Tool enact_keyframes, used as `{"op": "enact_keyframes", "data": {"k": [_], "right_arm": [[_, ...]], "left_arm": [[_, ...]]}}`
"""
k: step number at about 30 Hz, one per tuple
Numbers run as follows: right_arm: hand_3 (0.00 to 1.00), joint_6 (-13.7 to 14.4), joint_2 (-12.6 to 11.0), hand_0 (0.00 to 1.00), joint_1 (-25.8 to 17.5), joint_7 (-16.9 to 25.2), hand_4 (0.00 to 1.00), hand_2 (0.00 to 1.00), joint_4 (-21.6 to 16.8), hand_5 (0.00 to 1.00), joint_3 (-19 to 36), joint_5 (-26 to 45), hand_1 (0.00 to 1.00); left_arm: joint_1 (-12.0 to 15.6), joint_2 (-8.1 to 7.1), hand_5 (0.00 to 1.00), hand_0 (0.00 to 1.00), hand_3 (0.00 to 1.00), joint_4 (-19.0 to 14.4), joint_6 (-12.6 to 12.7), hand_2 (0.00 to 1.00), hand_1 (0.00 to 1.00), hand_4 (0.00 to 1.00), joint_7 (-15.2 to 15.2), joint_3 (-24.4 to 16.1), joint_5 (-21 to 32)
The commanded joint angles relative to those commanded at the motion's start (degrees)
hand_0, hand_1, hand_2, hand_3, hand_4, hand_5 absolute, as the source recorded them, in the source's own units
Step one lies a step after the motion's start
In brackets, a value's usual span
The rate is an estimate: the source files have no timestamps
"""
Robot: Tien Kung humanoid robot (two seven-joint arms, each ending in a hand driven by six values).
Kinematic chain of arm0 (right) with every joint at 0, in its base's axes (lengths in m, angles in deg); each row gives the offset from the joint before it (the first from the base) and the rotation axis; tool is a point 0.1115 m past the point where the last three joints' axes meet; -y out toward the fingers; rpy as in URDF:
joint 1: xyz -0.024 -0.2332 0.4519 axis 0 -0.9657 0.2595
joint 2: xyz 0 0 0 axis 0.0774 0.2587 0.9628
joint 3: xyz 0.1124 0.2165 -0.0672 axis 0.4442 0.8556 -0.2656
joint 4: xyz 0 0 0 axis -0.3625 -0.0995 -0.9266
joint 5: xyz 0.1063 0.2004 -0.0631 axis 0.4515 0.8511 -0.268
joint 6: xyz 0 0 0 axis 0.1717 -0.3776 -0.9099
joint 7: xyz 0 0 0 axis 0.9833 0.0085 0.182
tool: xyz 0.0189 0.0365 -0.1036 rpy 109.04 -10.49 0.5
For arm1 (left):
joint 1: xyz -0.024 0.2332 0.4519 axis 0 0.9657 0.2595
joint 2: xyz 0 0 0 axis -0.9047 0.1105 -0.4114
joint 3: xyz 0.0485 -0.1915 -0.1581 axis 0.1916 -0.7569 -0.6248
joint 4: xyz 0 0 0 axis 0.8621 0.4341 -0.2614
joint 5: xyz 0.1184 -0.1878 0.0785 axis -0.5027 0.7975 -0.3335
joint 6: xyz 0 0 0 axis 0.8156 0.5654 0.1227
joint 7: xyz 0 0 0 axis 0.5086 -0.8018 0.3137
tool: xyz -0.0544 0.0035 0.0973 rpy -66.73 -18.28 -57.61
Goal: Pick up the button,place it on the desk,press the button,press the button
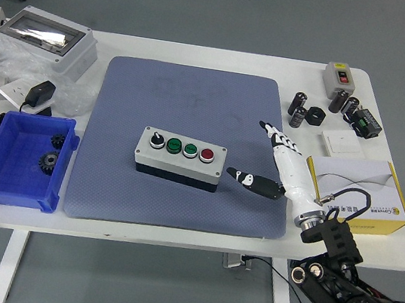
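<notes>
A grey button box point(179, 157) lies on the blue mat point(187, 103), near the mat's middle. Its top carries a black knob, two green buttons and one red button at the right end. My right hand point(263, 157) hovers just right of the box, fingers spread and holding nothing. Its thumb point(248, 180) points left toward the box's right end, a small gap away. The long fingers point(275, 136) point up and away from the box. The left arm is out of view.
A blue bin point(24, 163) with black gears sits at the left. A grey enclosure point(44, 40) stands at the back left. A yellow-and-white carton point(357, 191) lies right of my hand. Small black parts point(315, 111) and a grey switch point(341, 77) sit at the back right.
</notes>
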Motion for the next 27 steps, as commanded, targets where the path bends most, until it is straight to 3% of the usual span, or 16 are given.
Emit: {"op": "enact_keyframes", "data": {"k": [5,10,17,18,27], "right_arm": [[0.998,0.2,0.4,0.998,-0.1,5.5,0.998,0.998,-1.1,0.374,3.2,5.9,0.998],[0.998,-1.7,0.6,0.998,-1.3,10.9,0.998,0.998,-2.7,0.367,5.8,12.6,0.998],[0.998,-3.2,0.5,0.998,-2.6,15.6,0.998,0.998,-4.5,0.374,8.1,20.7,0.998],[0.998,-3.4,0.6,0.935,-2.7,16.4,0.896,0.998,-4.6,0.500,8.4,22.0,0.948],[0.978,-4.9,0.7,0.902,-5.2,19.5,0.898,0.949,-5.4,0.498,12.0,29.9,0.912]], "left_arm": [[0.2,0.25,0.204,0.625,0.608,0.0,-0.2,0.512,0.552,0.539,0.0,0.2,-0.3],[-0.1,0.18,0.205,0.625,0.608,0.0,-0.5,0.512,0.552,0.540,-0.9,0.4,-0.7],[-0.3,0.55,0.208,0.625,0.608,0.0,-0.9,0.512,0.552,0.542,-1.8,1.6,-0.3],[-0.3,0.60,0.208,0.625,0.608,0.0,-0.9,0.512,0.553,0.541,-1.9,1.6,-0.3],[-0.5,1.03,0.209,0.625,0.608,0.0,-1.1,0.513,0.553,0.541,-2.4,1.3,-1.4]]}}
